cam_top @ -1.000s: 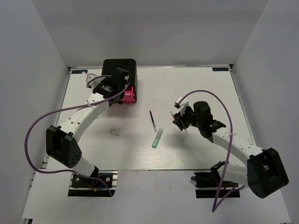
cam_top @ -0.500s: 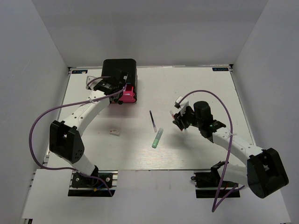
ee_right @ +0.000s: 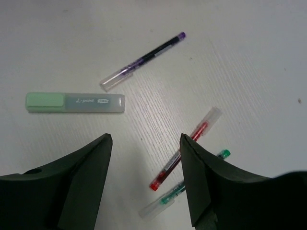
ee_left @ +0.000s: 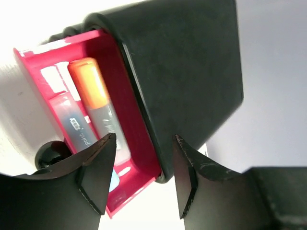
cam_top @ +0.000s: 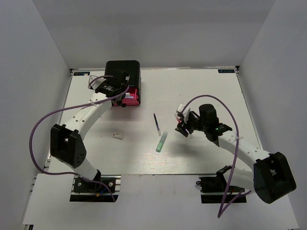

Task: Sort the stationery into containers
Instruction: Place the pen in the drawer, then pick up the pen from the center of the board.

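Now | left jaws: apart, empty; pink plastic drawer (ee_left: 122,86) holding orange-capped marker (ee_left: 91,91) beyond them | right jaws: wide, empty; thin red pen (ee_right: 187,146) between them, seemingly untouched.

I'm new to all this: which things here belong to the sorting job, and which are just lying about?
Job: mint green marker, dark pen, red pen, green pen, white eraser, orange-capped marker, pink drawer, black cabinet.
Not job: purple cable, table.
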